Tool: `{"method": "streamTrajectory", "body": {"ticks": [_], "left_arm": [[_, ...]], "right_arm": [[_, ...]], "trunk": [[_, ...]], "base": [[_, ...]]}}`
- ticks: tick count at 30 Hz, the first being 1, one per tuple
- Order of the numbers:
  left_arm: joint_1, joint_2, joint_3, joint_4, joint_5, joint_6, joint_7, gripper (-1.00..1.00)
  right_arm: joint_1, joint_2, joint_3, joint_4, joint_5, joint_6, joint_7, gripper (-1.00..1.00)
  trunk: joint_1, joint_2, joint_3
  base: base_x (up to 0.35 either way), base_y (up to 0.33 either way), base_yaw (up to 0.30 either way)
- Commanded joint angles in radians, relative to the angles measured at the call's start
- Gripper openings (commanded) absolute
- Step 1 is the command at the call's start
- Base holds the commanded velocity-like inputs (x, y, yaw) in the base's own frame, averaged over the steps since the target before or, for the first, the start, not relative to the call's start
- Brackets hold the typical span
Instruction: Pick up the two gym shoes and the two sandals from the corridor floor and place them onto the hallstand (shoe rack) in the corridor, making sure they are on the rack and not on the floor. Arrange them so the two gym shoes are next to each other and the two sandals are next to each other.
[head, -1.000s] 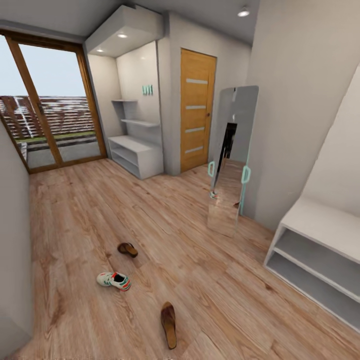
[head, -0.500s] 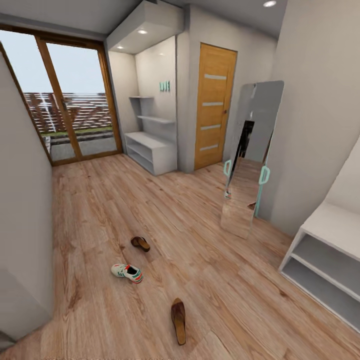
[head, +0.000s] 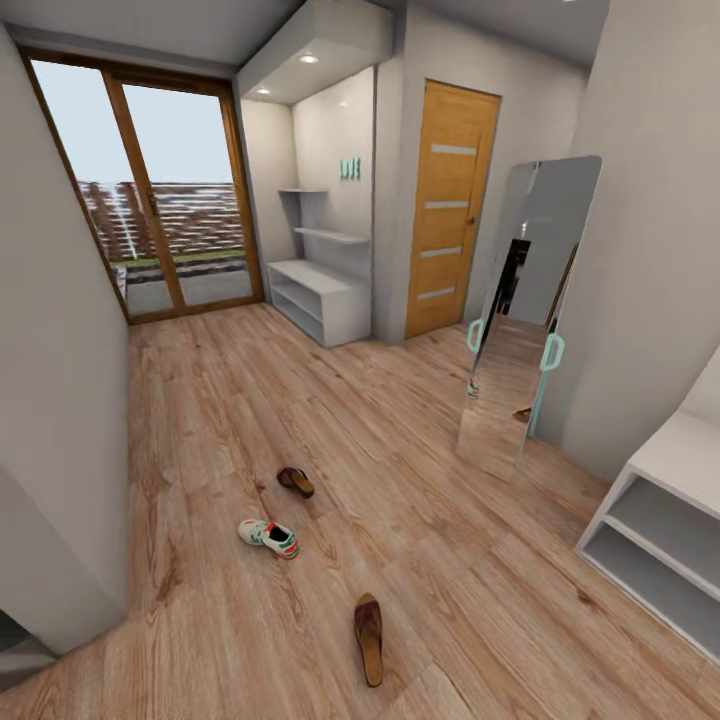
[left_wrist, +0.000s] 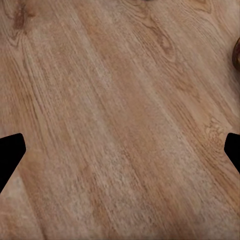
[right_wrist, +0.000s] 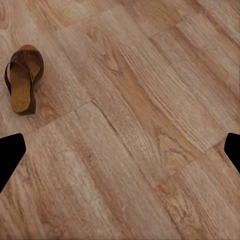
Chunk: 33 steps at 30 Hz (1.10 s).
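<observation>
On the wood-plank corridor floor (head: 430, 560) lie three pieces of footwear. One brown sandal (head: 295, 482) lies furthest from me, a white gym shoe (head: 268, 537) with green stripes and a red heel is just nearer, and a second sandal (head: 369, 637) lies closest; this sandal (right_wrist: 22, 85) appears in the right wrist view. The other gym shoe is out of view. The white hallstand (head: 318, 300), with floating shelves above it, stands against the far wall. My left gripper (left_wrist: 120, 152) and right gripper (right_wrist: 120, 152) hang open over bare floor, holding nothing.
A teal-handled leaning mirror (head: 520, 320) stands at the right wall beside a wooden door (head: 450, 210). Another white two-shelf bench (head: 665, 530) sits at the near right. Glass patio doors (head: 150, 190) close the far end; a grey wall (head: 60, 400) runs along the left.
The whole picture has shifted rightward, so the camera has moved. The shoe and sandals keep their places on the floor relative to each other.
</observation>
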Motion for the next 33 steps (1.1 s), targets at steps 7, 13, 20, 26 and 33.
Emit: {"method": "streamTrajectory", "body": {"ticks": [7, 13, 20, 26, 33], "left_arm": [[-0.001, 0.0, 0.0, 0.001, 0.003, -0.003, 0.001, 1.0], [-0.001, -0.001, 0.002, -0.002, 0.002, -0.004, -0.001, 1.0], [-0.041, 0.002, -0.001, -0.028, 0.002, 0.004, 0.003, 1.0], [-0.196, 0.0, -0.003, -0.039, 0.0, 0.021, -0.001, 1.0], [-0.312, -0.002, -0.006, -0.038, -0.003, 0.072, -0.003, 1.0]], "right_arm": [[-0.001, -0.001, 0.001, 0.001, 0.002, -0.002, 0.003, 1.0], [-0.001, -0.001, 0.001, 0.0, 0.001, -0.003, 0.005, 1.0], [-0.006, -0.003, -0.002, -0.039, -0.001, -0.002, -0.001, 1.0], [-0.101, -0.003, -0.002, -0.145, 0.0, 0.025, -0.001, 1.0], [-0.284, -0.001, -0.002, -0.16, -0.002, 0.208, -0.003, 1.0]], "trunk": [[0.0, 0.0, -0.001], [0.0, 0.0, -0.001], [0.0, 0.0, -0.001], [0.0, 0.0, -0.001], [0.0, 0.0, -0.001]], "base": [[0.0, 0.0, 0.005], [0.0, 0.0, 0.0], [0.0, 0.0, 0.0], [0.0, 0.0, 0.0], [0.0, 0.0, 0.0]]}}
